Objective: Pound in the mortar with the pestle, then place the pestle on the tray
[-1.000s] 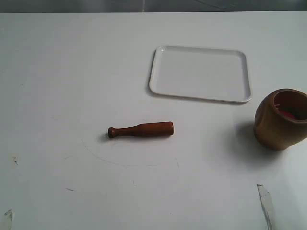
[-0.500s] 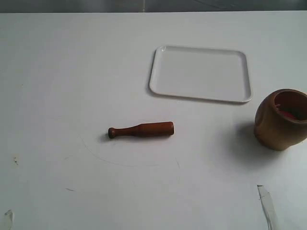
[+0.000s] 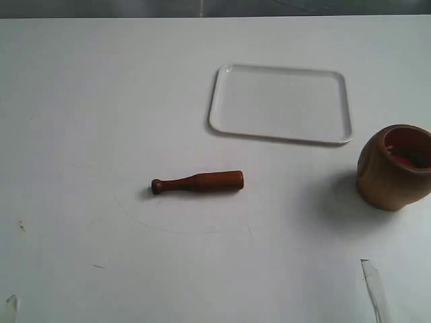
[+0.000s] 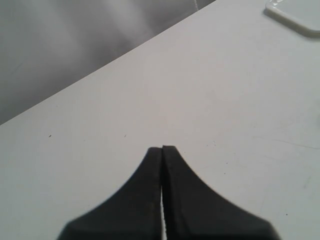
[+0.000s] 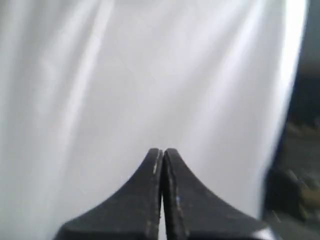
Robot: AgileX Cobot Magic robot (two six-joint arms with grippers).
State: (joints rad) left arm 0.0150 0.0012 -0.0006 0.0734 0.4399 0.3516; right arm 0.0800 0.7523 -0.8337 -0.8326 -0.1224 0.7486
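Note:
The reddish-brown pestle (image 3: 198, 182) lies flat on the white table, thick end to the right, knob to the left. At the right edge stands the light-brown wooden mortar (image 3: 394, 168), something red showing inside. Behind them lies the white tray (image 3: 281, 103), nothing on it; one corner of the tray (image 4: 295, 11) shows in the left wrist view. My left gripper (image 4: 162, 148) is shut over bare table, holding nothing. My right gripper (image 5: 162, 150) is shut too, raised high, facing a white curtain. Neither gripper appears in the exterior view.
A strip of clear tape (image 3: 374, 289) sticks to the table at the front right, and a small scrap (image 3: 11, 304) at the front left. Faint pencil-like arcs mark the table below the pestle. The white curtain and dark clutter (image 5: 295, 190) show in the right wrist view.

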